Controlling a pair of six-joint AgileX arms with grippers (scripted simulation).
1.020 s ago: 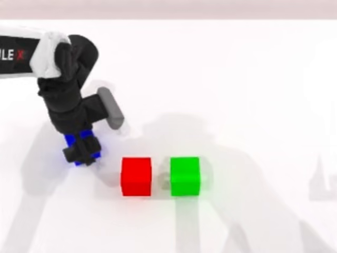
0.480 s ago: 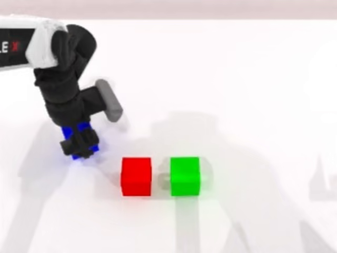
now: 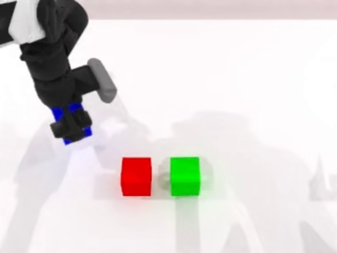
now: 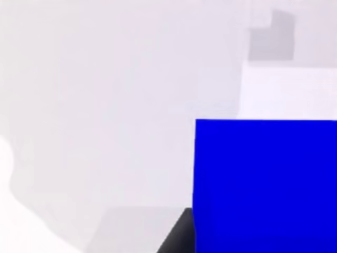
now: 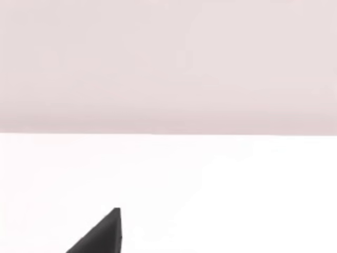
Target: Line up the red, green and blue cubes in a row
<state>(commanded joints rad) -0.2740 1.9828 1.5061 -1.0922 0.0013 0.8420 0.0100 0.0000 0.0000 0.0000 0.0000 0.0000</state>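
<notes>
**Blue cube in the grip, row still one short**

Here the left gripper [image 3: 71,128] is closed around the blue cube [image 3: 67,117], its dark fingers [image 3: 62,129] pinching the cube's sides while blue shows above and below them in the top view. The left wrist view is about a quarter filled by that same blue face, which fits a cube held right at the fingertips. Whether the cube is lifted clear of the table [image 3: 237,79] cannot be told for sure, though the soft shadow below the claw suggests it is.

Off to the claw's right and nearer the table's front edge sit the red cube [image 3: 136,176] and, just beyond it, the green cube [image 3: 185,176], side by side with a narrow gap, already forming two thirds of a row. The right arm is out of the top view; its wrist camera shows only bare table and one dark finger tip, so its fingers' state cannot be told.

By my reading, the step in hand is carrying the blue cube. The next move calls for bringing it down level with the other two, at one end of the pair with a matching gap, squared to their faces, before the fingers let go.
</notes>
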